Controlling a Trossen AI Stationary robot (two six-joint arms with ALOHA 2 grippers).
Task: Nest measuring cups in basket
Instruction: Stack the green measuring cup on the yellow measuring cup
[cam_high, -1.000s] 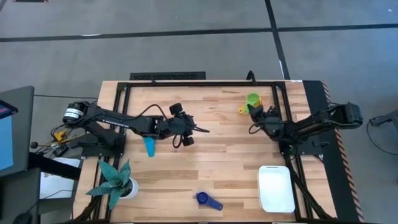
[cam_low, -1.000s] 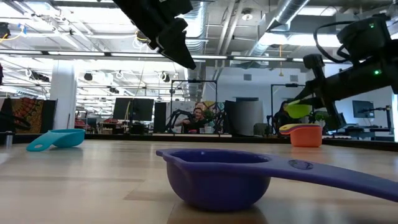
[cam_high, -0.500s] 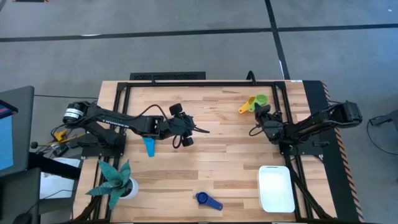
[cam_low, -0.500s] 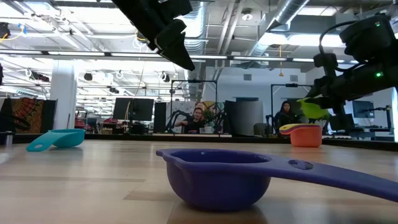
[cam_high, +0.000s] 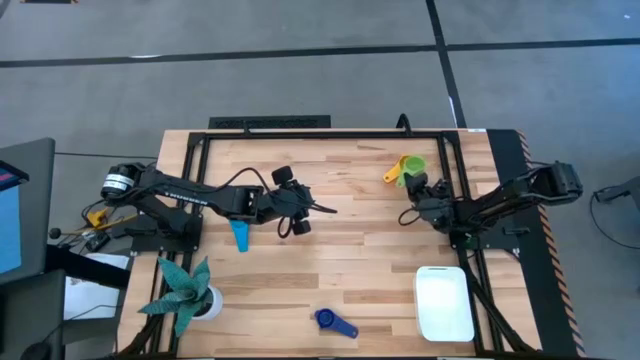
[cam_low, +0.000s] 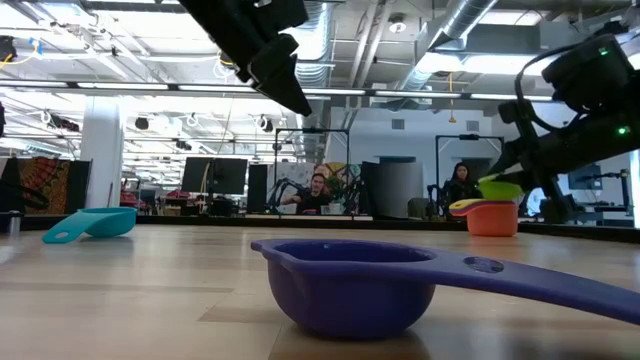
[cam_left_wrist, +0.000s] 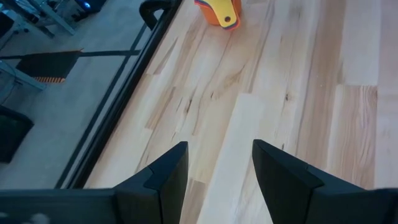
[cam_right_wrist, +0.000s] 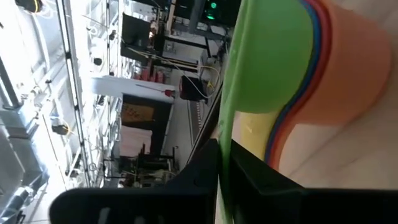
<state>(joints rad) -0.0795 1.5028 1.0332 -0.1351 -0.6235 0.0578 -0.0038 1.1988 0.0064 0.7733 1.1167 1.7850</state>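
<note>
while left hand (cam_left_wrist: 214, 180) hangs spread and empty, right hand (cam_high: 425, 186) pinches green cup (cam_high: 414, 165) over orange stack (cam_low: 492, 216).

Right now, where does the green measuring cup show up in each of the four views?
High view: green measuring cup near the far right of the table, at the right gripper.
Low view: right side, above the orange cup.
Left wrist view: not visible; only the yellow-and-orange stack.
Right wrist view: fills the middle, pinched in the jaws.
Shared landmark: the orange cup.
</note>
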